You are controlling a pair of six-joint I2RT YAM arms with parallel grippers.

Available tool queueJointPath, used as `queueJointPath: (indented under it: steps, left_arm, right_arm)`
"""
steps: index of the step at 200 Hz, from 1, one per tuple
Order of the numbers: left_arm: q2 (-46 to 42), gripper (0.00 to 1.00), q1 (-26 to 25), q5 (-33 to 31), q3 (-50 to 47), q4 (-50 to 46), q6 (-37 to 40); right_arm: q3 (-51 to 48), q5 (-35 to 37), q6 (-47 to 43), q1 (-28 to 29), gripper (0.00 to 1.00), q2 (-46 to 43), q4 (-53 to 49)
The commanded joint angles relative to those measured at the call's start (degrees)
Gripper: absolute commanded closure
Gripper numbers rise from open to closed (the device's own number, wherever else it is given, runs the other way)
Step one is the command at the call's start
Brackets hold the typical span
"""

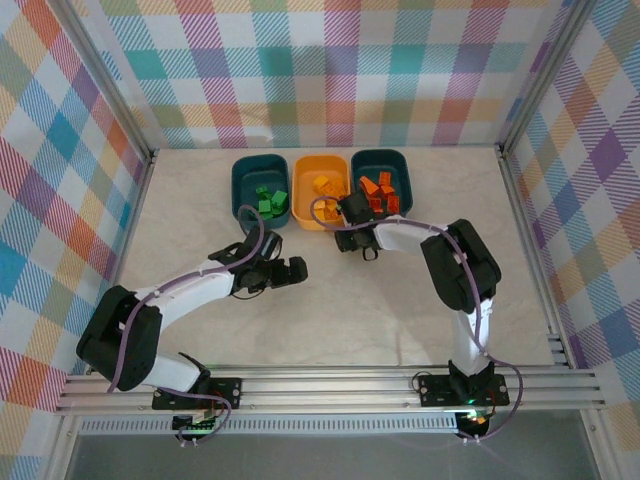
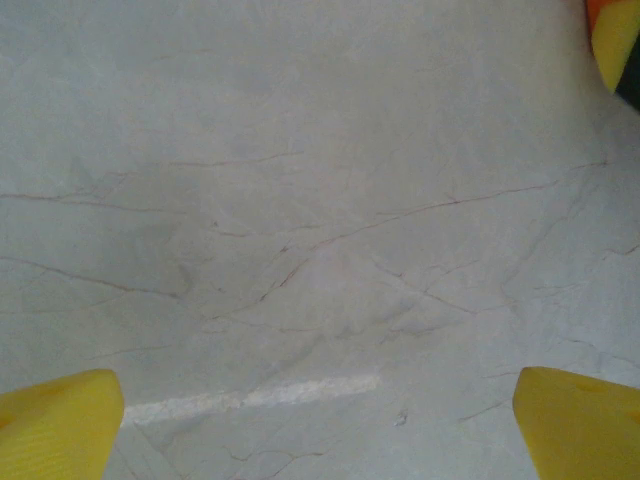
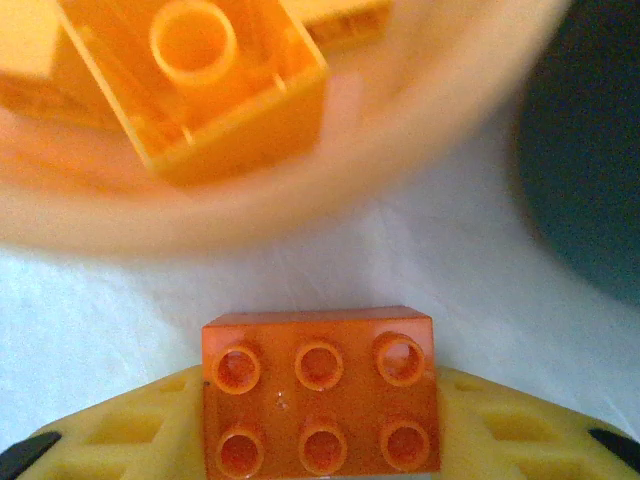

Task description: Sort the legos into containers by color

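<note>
The 3 tubs are lining up by the table's (image 1: 400, 320) far edge: left teal tub (image 1: 240, 190) with green legos (image 1: 270, 200), yellow-orange tub (image 1: 305, 185), and right teal tub (image 1: 405, 180) with orange-red legos (image 1: 378, 192). The right gripper (image 1: 350, 215) is covering the middle tub's near rim from above. Its fingers (image 3: 130, 435) are pressing both sides of 1 orange-red brick (image 3: 320, 390) lying just in front of that tub, which is looking blurry and cut off up close. The left gripper (image 1: 288, 272) is hanging mid-table, fingers (image 2: 60, 420) spread wide over bare table.
</note>
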Motion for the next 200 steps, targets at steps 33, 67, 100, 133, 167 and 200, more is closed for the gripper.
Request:
queueJointPath:
  steps: [33, 67, 100, 133, 167, 200]
  left_arm:
    - [-6.7, 0.01, -0.5, -7.0, 1.2, -1.4, -0.8]
    - [-16.4, 0.00, -0.3, -14.6, -0.8, -1.5, -1.8]
    - [-21.9, 0.00, 0.5, -15.6, -3.4, -0.9, -3.1]
    - [-23.9, 0.00, 1.8, -14.5, -5.1, -2.8, -4.4]
    - [-25.5, 0.00, 2.2, -14.1, -6.5, -2.5, -5.0]
    - [-24.5, 0.00, 2.5, -13.4, -5.4, -1.5, -4.5]
  right_arm:
    - [-5.4, -2.6, 5.6, -2.8, 0.61, -17.6, 1.6]
    - [1.4, -6.0, 7.6, -11.8, 0.62, -15.0, -2.0]
    - [11.6, -8.9, 7.7, -16.5, 0.63, -4.6, -5.5]
    - [21.7, -8.8, 7.3, -19.0, 0.62, 4.7, -9.8]
    - [27.4, -9.6, 6.7, -19.2, 0.35, 5.3, -12.8]
    - [25.8, -9.2, 6.0, -19.2, 0.30, -1.2, -12.4]
